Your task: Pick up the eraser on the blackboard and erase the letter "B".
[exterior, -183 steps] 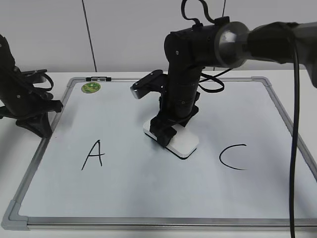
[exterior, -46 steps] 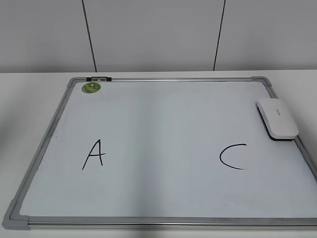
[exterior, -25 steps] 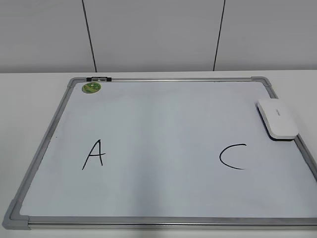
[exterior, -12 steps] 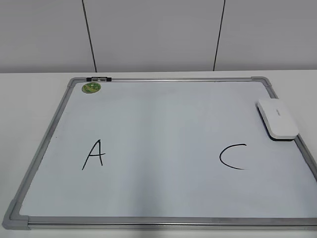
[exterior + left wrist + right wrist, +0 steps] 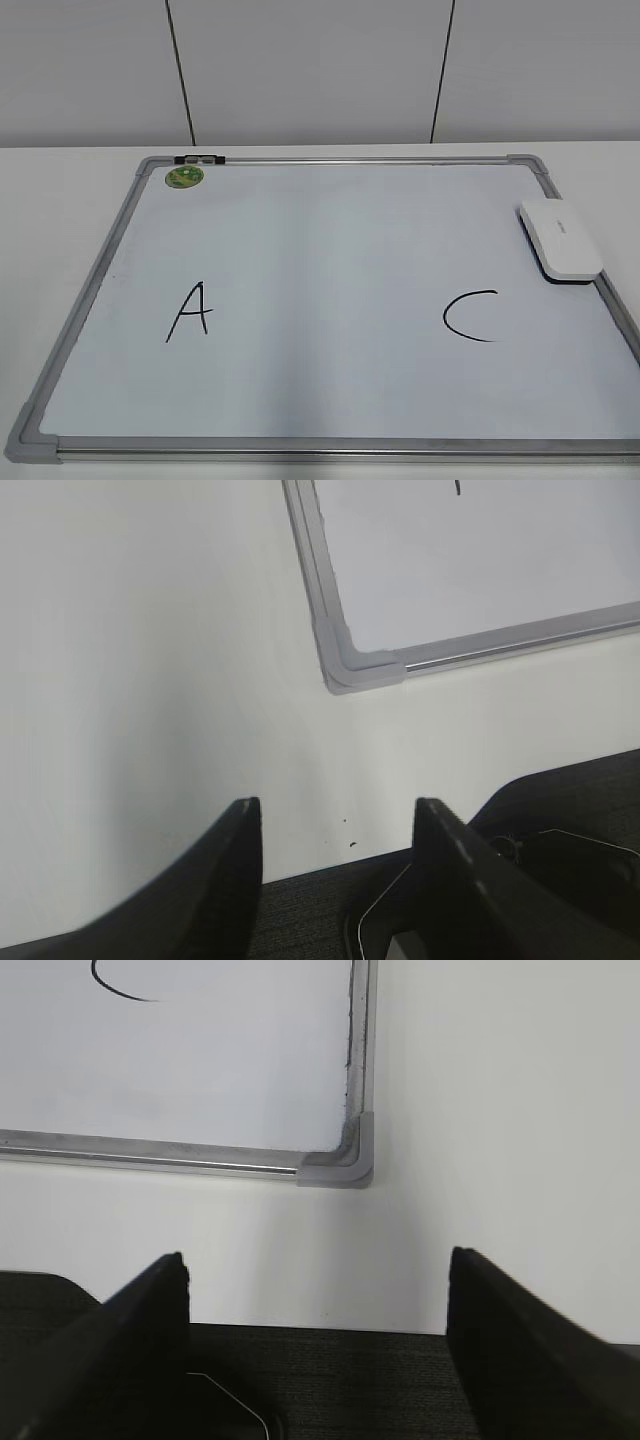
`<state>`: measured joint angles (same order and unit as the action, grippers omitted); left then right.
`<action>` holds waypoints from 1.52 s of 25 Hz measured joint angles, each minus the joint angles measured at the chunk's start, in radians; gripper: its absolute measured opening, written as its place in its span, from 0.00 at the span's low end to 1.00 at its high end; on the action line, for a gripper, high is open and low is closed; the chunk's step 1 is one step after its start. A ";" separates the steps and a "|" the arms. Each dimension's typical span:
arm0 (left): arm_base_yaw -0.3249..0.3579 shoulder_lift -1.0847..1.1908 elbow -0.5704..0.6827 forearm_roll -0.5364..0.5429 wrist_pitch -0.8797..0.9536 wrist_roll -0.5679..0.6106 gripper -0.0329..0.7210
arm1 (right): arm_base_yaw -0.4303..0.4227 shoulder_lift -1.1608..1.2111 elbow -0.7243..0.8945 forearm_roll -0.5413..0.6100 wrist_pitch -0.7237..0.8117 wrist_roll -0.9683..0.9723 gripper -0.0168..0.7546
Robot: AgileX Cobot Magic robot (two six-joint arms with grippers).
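Observation:
The blackboard [image 5: 330, 400], a white board with a grey frame, lies flat on the table. The white eraser [image 5: 560, 238] rests on its right edge, above the black "C" [image 5: 470, 316]. The black "A" [image 5: 190, 311] is at the left. No letter "B" shows; the board's middle is blank. Neither gripper appears in the exterior view. My left gripper [image 5: 338, 815] is open and empty over the table's front edge, near the board's front left corner [image 5: 350, 665]. My right gripper [image 5: 318, 1265] is open and empty near the board's front right corner [image 5: 345, 1165].
A round green sticker [image 5: 184, 177] sits at the board's back left corner, beside a small black clip [image 5: 198, 158]. White table [image 5: 60, 200] surrounds the board. A grey panelled wall stands behind. Dark matting [image 5: 330, 1380] lies below the table's front edge.
Seven seconds ago my right arm held the eraser on the board's middle. Now the eraser lies at the right edge and both arms are out of the exterior view. Nothing moved in the last two seconds.

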<state>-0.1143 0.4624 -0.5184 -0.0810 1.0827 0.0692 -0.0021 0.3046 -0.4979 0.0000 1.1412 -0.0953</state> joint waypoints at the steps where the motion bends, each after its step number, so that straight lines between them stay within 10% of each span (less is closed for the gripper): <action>1: 0.000 0.000 0.000 0.000 0.000 0.000 0.54 | 0.000 0.000 0.000 0.000 0.000 0.000 0.79; 38: 0.074 -0.445 0.000 0.000 0.017 0.000 0.54 | -0.003 -0.322 0.000 0.000 0.004 0.000 0.79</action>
<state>-0.0399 0.0170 -0.5184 -0.0810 1.0997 0.0692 -0.0054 -0.0174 -0.4979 0.0000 1.1447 -0.0953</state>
